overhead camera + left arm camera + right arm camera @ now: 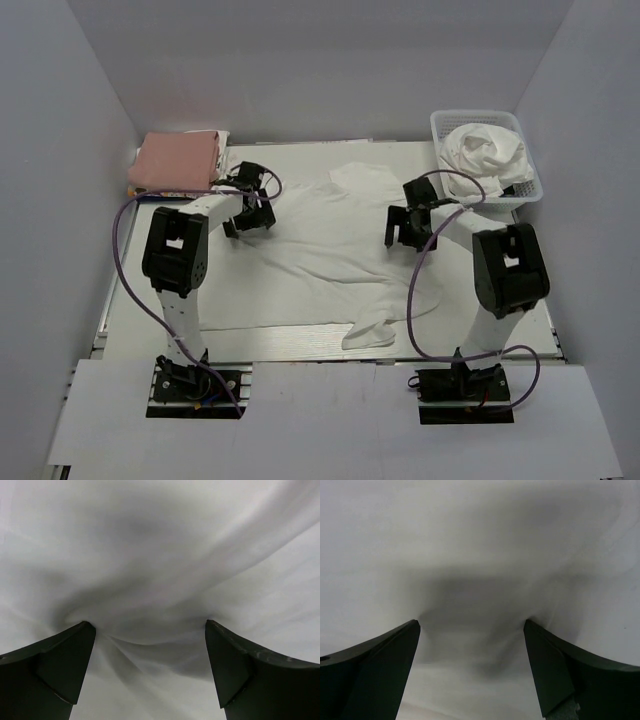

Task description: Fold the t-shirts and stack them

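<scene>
I count 1 t-shirt (330,250) spread on the bench (300,160), 1 basket (440,122) of crumpled white cloth (485,150), and 2 pairs of released jaws touching that shirt.

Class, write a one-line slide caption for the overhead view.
Left gripper and right gripper, both open, rest on a spread white t-shirt; crumpled white cloth fills the basket.

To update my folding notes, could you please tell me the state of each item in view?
spread t-shirt: unfolded, wrinkled, lying flat.
basket shirts: crumpled, unfolded.
basket: upright, holding shirts.
pink cloth: folded.
left gripper: open, tips on the spread t-shirt.
right gripper: open, tips on the spread t-shirt.
</scene>
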{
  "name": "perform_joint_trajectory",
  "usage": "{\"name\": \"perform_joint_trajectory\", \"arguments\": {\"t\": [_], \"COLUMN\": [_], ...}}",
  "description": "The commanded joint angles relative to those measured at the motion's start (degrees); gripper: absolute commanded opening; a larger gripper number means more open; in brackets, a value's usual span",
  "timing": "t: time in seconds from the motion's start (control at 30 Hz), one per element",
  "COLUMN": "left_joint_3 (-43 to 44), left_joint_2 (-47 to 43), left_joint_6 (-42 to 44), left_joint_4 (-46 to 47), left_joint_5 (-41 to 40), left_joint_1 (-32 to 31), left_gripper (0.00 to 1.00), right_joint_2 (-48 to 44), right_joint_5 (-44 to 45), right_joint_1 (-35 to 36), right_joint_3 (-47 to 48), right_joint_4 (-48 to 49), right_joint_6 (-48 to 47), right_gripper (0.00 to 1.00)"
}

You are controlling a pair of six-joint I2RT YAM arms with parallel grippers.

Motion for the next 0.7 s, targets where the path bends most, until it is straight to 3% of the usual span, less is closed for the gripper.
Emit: {"name": "perform_joint_trajectory", "arguments": {"t": [0.0,0.17,0.23,0.37,0.4,0.53,0.67], "left_joint_3": [5.94,18.95,26.86,46.78,48.32,39.14,16.56], "left_joint_2": [6.34,15.21,20.12,27.00,27.01,15.35,-2.22], "left_joint_6": [1.50,3.86,4.65,5.19,5.88,6.42,3.79], "left_joint_4": [0.14,-3.72,-5.04,-12.68,-13.74,-7.02,0.04], "left_joint_5": [2.16,3.47,4.44,6.98,6.99,6.98,6.92], "left_joint_1": [0.65,1.18,1.70,1.71,1.71,0.21,0.21], "left_gripper": [1.00,1.00,1.00,1.00,1.00,1.00,1.00], "right_joint_2": [7.13,17.74,19.61,23.84,23.14,14.82,1.89], "right_joint_5": [0.76,4.02,5.06,7.18,8.14,11.22,8.53], "right_joint_1": [-1.06,-3.60,-4.66,-4.84,-3.97,-0.81,5.59], "right_joint_3": [6.42,19.15,22.25,38.47,40.27,39.86,27.21], "right_joint_4": [-0.84,-3.93,-4.28,-9.11,-9.90,-10.09,-6.74], "right_joint_6": [1.85,2.46,2.64,-1.04,-3.75,-8.16,-7.21], "right_gripper": [0.90,0.90,0.90,0.90,0.90,0.90,0.90]}}
